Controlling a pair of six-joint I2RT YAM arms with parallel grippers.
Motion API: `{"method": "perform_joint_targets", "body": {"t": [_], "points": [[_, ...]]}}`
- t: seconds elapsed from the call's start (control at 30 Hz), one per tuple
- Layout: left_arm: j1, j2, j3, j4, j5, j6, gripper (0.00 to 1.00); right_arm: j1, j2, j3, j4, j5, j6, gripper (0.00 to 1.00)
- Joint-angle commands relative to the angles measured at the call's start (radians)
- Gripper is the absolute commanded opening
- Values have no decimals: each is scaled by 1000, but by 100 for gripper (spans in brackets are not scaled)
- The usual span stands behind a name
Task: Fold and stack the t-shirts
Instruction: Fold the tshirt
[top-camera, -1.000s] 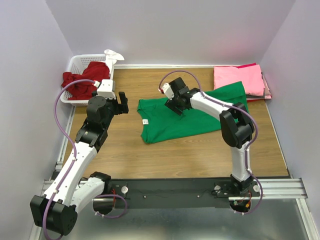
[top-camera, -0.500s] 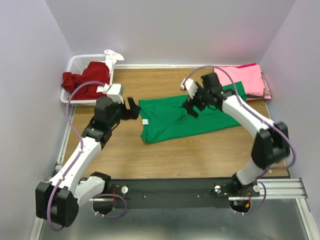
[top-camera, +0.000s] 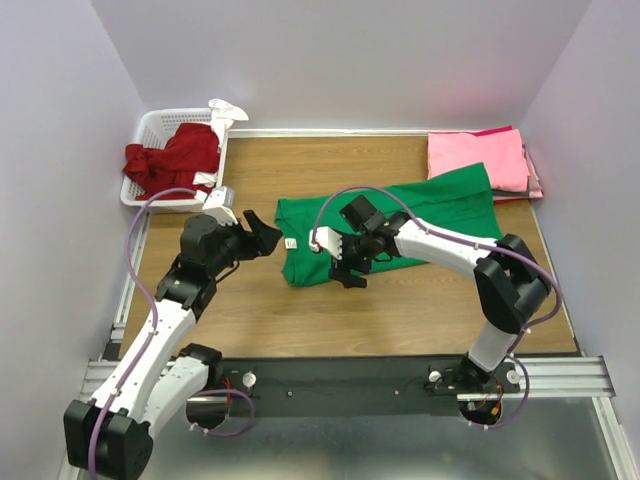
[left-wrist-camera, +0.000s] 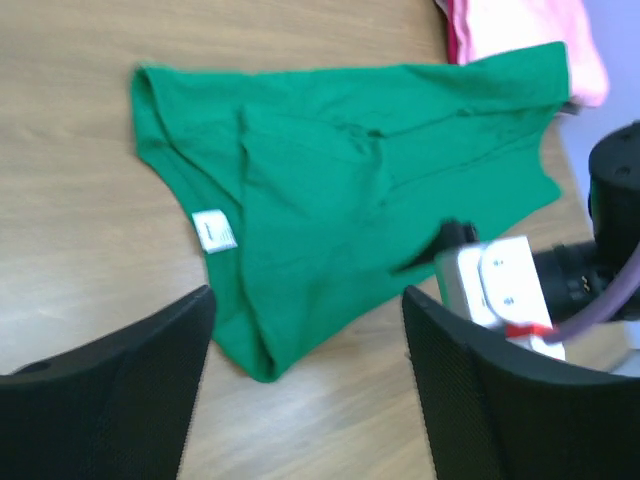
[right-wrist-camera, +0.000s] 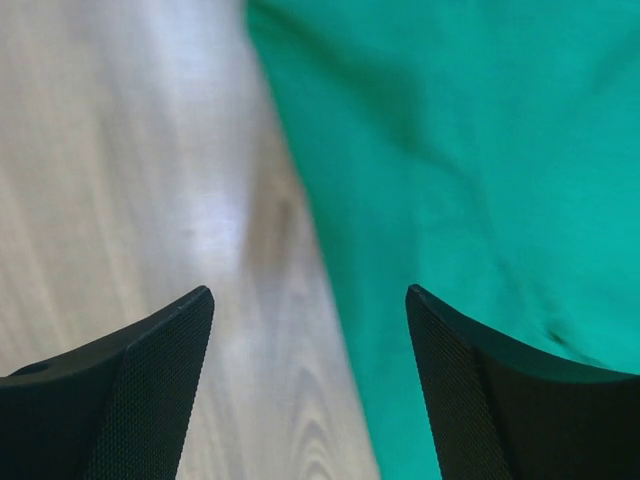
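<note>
Bright green t-shirt (top-camera: 440, 205) mid-table, lying flat but rumpled, one long flap doubled over lengthwise. Its white neck tag (top-camera: 291, 243) faces up at the left end. So the collar end points left, the hem right, and the long axis runs across the table (top-camera: 250, 300), tilting away toward the back right corner. There its far corner reaches the pink pile (top-camera: 478, 160).

Left gripper (top-camera: 266, 232) hovers just off the collar end, fingers spread wide, nothing between them. Right gripper (top-camera: 345, 272) hangs low over the shirt's near edge, jaws also well apart and empty. The wrist view shows green cloth on one side and bare wood on the other.

Count: one green shirt and one dark red shirt (top-camera: 175, 160), bunched and spilling from the white basket (top-camera: 150, 125) at back left. The pink ones are stacked, and I can't tell how many layers.
</note>
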Motion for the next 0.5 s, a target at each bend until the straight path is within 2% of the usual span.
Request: {"method": "perform_joint_targets", "body": {"t": [0.0,0.07,0.3,0.47], "points": [[5,38,-139,-2,149,-181,77,-10,0,49,16,139,55,87],[-1,64,-184,-1,176,-204,76,-52,-41,15,13,121,36,89],[-35,162,-189,-103,73,-295,77,-288,-172,-57,15,-27,55,90],[-81,241,-213,-47,90,-347,77,-443,-259,-123,30,-177,59,90]]}}
